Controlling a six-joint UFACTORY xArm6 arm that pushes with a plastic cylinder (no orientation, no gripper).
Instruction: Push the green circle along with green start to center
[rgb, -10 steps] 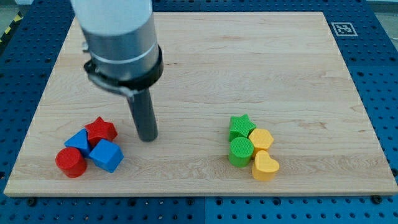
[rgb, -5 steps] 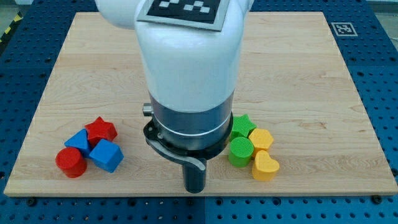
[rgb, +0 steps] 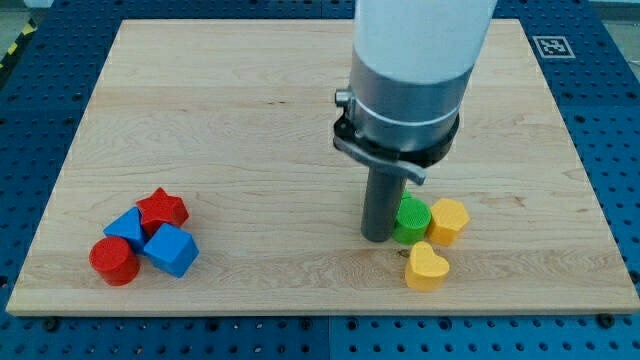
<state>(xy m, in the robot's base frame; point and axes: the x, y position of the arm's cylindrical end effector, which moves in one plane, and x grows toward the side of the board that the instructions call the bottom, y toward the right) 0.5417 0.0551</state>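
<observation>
Camera view: green circle (rgb: 411, 219) upright, ribbed.

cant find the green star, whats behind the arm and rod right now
The green star is barely visible; most of it is hidden behind the rod. My tip sits just left of the green circle. A yellow block sits right of the circle, a yellow heart below.

Pale wooden table (rgb: 250, 120), light grain running left to right, evenly lit. Beneath and around it, blue perforated base (rgb: 610, 130) with regular holes. Black-and-white marker tag (rgb: 553, 46) at table's top right corner. Yellow-black striped edge (rgb: 15, 45) at view's far left.
</observation>
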